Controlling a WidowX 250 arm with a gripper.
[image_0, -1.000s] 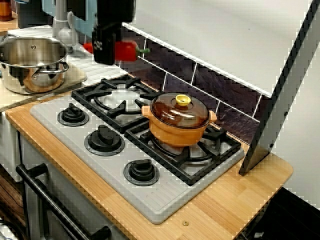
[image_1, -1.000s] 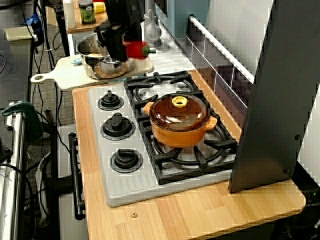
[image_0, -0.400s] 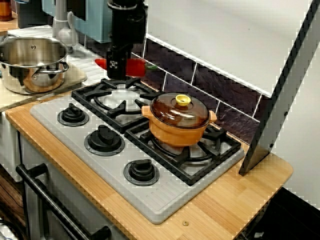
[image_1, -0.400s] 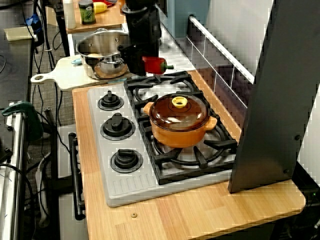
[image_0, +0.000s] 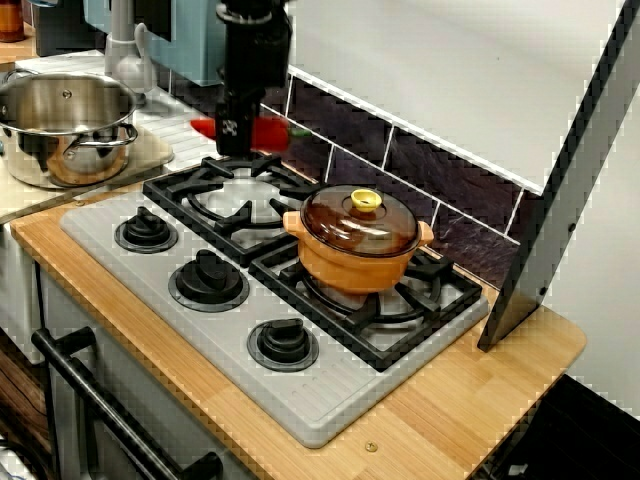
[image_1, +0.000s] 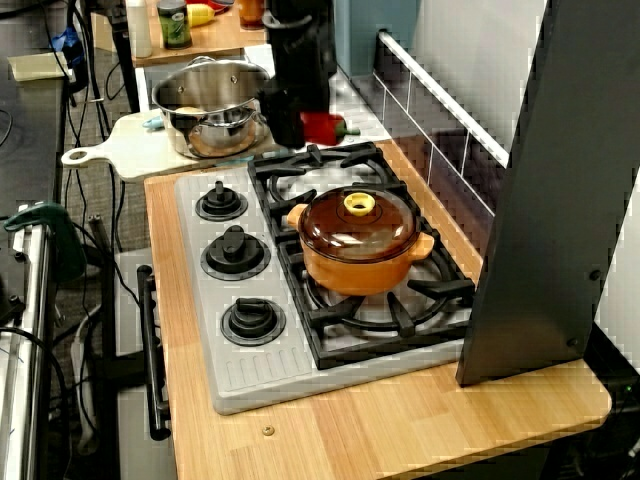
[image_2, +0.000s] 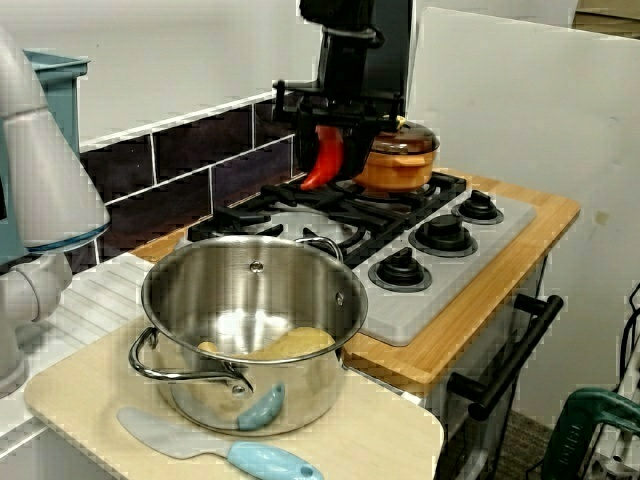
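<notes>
My gripper (image_0: 236, 132) is shut on a red pepper (image_0: 268, 131) with a green stem, held in the air above the stove's rear left burner (image_0: 238, 195). In the high view from the stove's end, the gripper (image_1: 290, 124) hangs between the steel pot (image_1: 205, 105) and the tiled wall, with the pepper (image_1: 322, 127) sticking out toward the wall. Seen from behind the steel pot, the pepper (image_2: 322, 162) hangs tip down under the gripper (image_2: 337, 128). An orange pot (image_0: 360, 255) with a brown glass lid sits on the neighbouring burner.
The steel pot (image_2: 250, 310), with something pale inside, stands on a cutting board (image_2: 390, 440) left of the stove, a light blue spatula (image_2: 235, 452) beside it. Three black knobs (image_0: 208, 278) line the stove front. A tall grey panel (image_0: 565, 190) leans at the counter's right end.
The gripper carried the pepper away from the steel pot, toward the wall and over the rear left burner, dropping a little. In the last half second it barely shifted.
</notes>
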